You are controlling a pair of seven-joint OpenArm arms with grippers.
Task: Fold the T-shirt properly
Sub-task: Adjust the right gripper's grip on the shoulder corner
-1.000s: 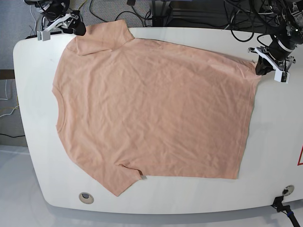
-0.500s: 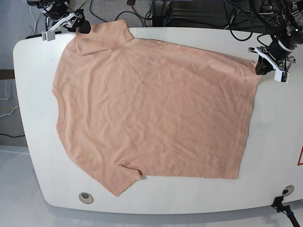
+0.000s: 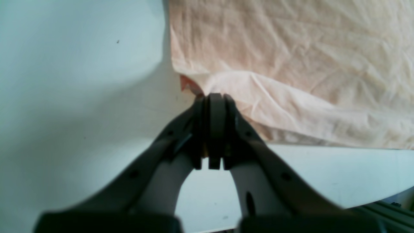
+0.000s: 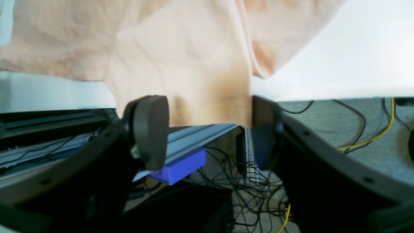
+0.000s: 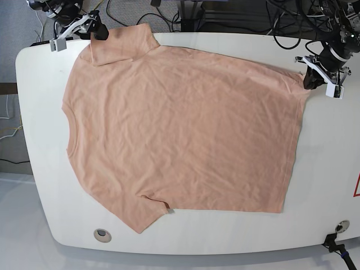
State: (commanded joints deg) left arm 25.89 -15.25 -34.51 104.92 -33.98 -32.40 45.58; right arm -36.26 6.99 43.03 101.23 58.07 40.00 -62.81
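Shifted slightly up-right at 11 o'clock: right gripper [image 5: 100, 32], jaws apart by T-shirt [image 5: 180, 124] sleeve. Left gripper [image 5: 309, 82] clamped on hem corner, 2 o'clock.

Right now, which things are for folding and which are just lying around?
For the job:
T-shirt, spread on the table
left gripper, shut on its hem corner
right gripper, open at the sleeve

Just lying about:
cables behind the table
purple block under the table edge
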